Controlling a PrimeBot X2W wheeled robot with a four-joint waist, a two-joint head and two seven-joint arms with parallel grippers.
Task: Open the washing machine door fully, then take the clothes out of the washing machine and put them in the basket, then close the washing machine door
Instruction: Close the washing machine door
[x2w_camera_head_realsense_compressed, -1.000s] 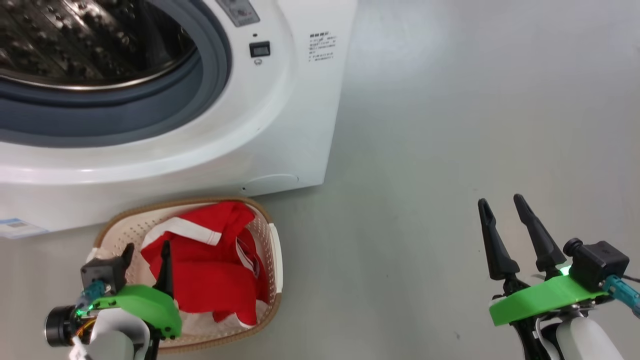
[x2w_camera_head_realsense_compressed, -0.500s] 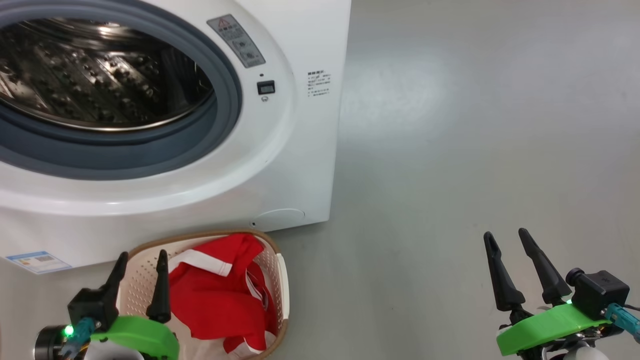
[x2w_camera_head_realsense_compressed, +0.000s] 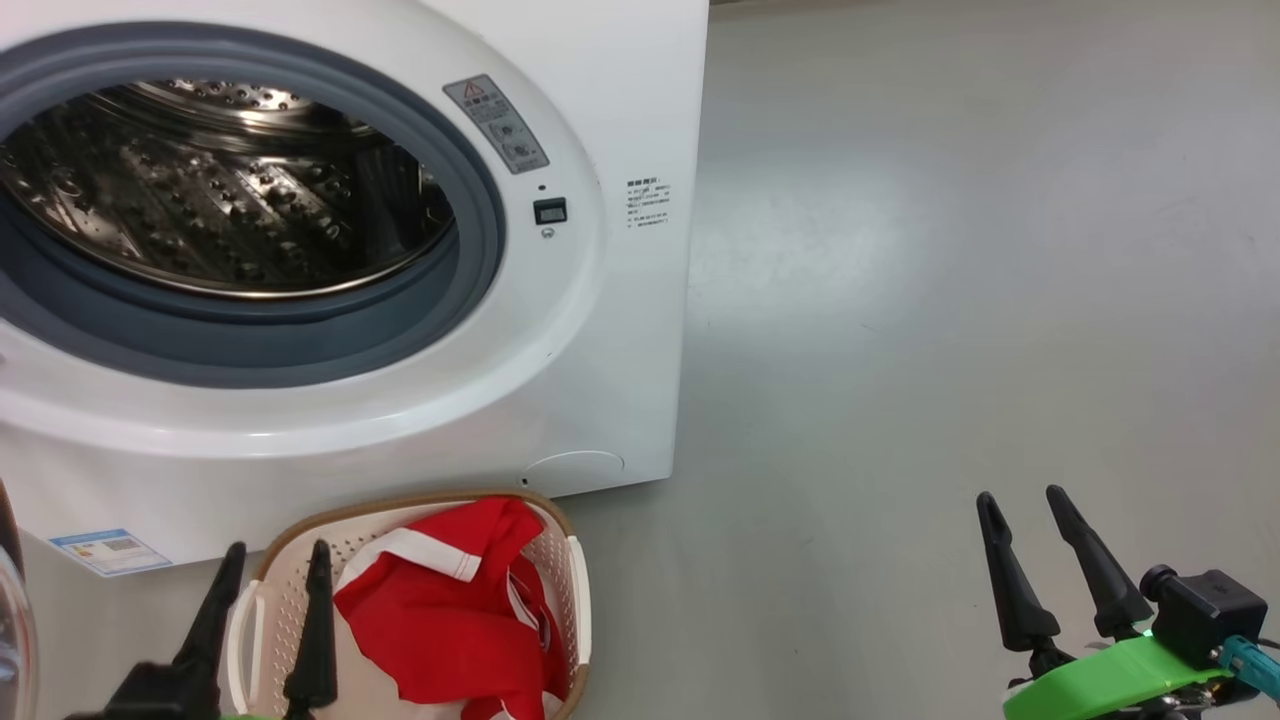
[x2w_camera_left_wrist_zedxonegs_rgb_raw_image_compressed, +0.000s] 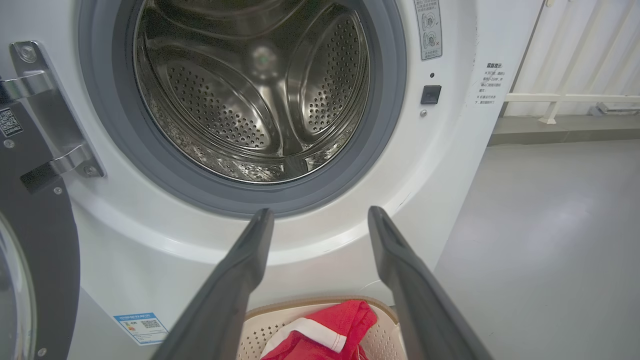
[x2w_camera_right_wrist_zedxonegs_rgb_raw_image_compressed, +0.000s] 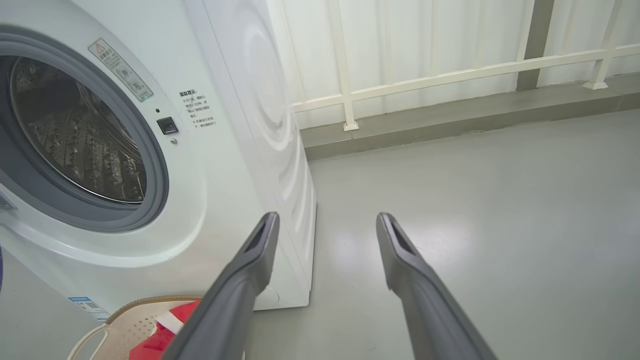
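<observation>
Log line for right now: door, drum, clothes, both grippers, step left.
washing machine door open | drum no clothes visible | clothes in basket | left gripper open, empty | right gripper open, empty | remaining: close door

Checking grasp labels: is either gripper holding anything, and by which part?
Nothing held. The left gripper and right gripper stand open, empty; bright red fabric clothes with white trim lie in the cream perforated plastic basket.
</observation>
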